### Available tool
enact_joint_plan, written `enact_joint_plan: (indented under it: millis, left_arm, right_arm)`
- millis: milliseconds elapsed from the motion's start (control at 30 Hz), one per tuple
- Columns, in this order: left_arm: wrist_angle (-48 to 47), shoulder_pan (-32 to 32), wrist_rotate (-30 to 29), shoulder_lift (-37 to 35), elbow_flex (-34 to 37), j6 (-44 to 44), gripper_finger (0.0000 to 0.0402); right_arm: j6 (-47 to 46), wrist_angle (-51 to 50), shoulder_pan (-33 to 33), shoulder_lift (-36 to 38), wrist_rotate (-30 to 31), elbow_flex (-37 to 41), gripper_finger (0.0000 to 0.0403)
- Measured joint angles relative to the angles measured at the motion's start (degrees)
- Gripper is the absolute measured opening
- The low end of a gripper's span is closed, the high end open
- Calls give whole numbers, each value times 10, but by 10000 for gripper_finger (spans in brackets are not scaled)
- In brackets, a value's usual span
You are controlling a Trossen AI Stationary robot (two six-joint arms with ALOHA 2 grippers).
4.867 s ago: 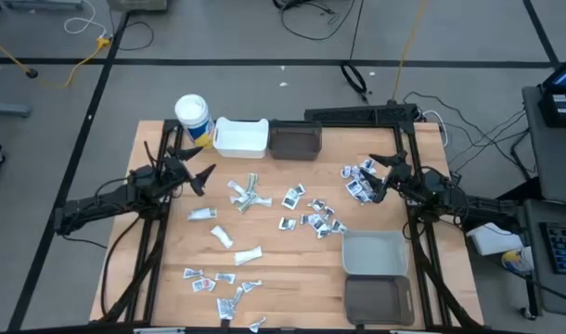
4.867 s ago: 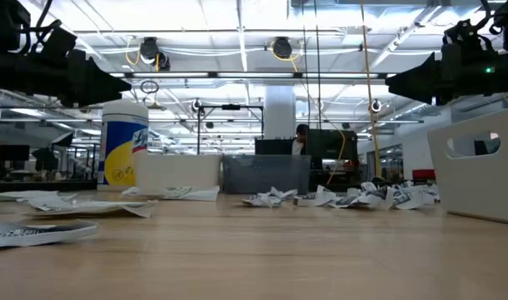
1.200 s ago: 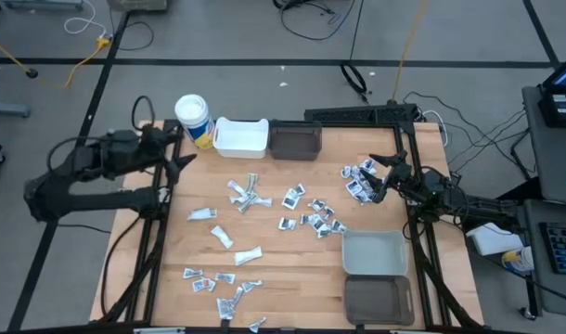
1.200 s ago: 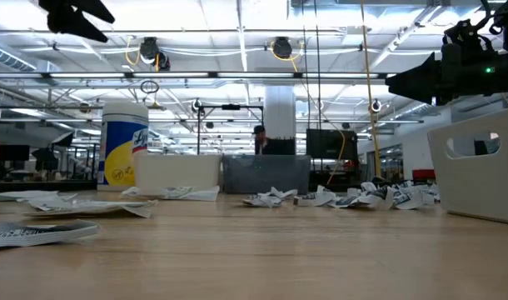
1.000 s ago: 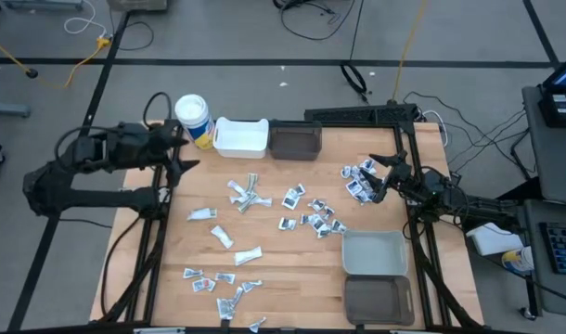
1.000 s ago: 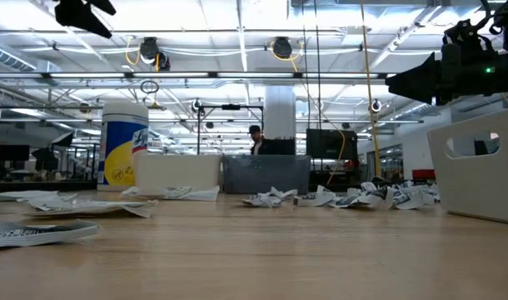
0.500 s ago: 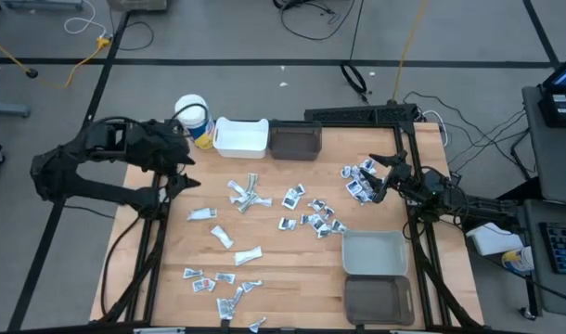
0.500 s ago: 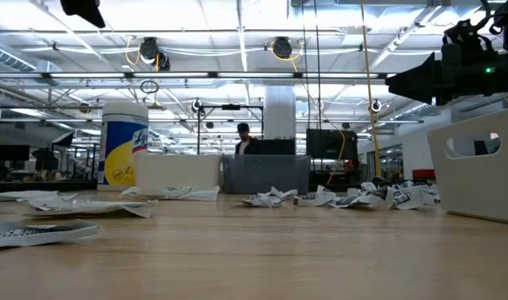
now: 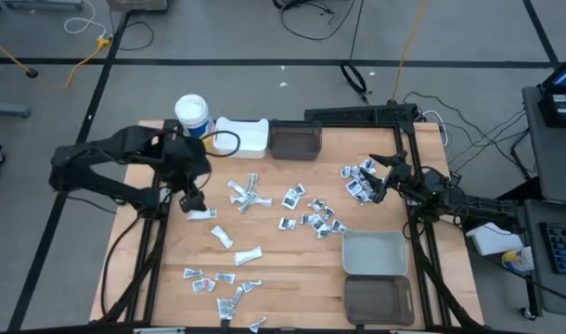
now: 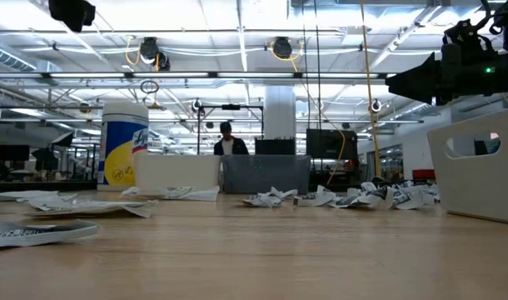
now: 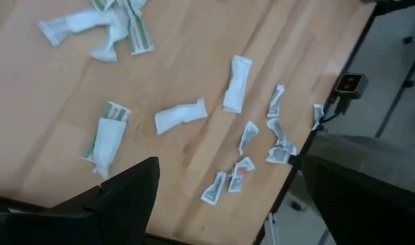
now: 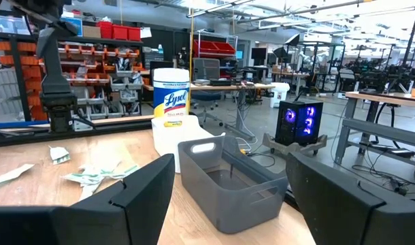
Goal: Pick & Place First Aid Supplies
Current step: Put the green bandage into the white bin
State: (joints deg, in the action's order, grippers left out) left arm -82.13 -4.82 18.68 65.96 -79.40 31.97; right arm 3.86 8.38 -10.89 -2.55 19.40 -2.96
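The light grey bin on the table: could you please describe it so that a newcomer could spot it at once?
Look at the wooden table from above and go to its near right corner, on the near side of the right gripper. Two bins sit there end to end; the light grey bin is the one nearer the packets. Its neighbour, the dark bin, lies at the table's edge.

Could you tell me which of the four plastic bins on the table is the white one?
The white bin at the far edge, between the Lysol wipes canister and a dark bin; the other two are grey and dark.
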Motion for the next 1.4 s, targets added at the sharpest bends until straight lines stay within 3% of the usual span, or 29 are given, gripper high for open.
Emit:
enact_joint_plan:
  millis: [167,433,800,1100,1400]
  left_arm:
    - [2,21,0,25,0,42,365]
    - [42,68,-1,61,0,35,365]
    - [46,132,-41,99,0,-282,365]
    - [22,195,-195,99,0,-489,365]
    - [-32,226,-219,139,1,-526,365]
  right_arm:
    - [0,0,0,0,0,0,279]
    - [0,0,0,0,0,0,279]
    - [0,0,0,0,0,0,279]
    - [0,0,0,0,0,0,279]
    - [0,0,0,0,0,0,279]
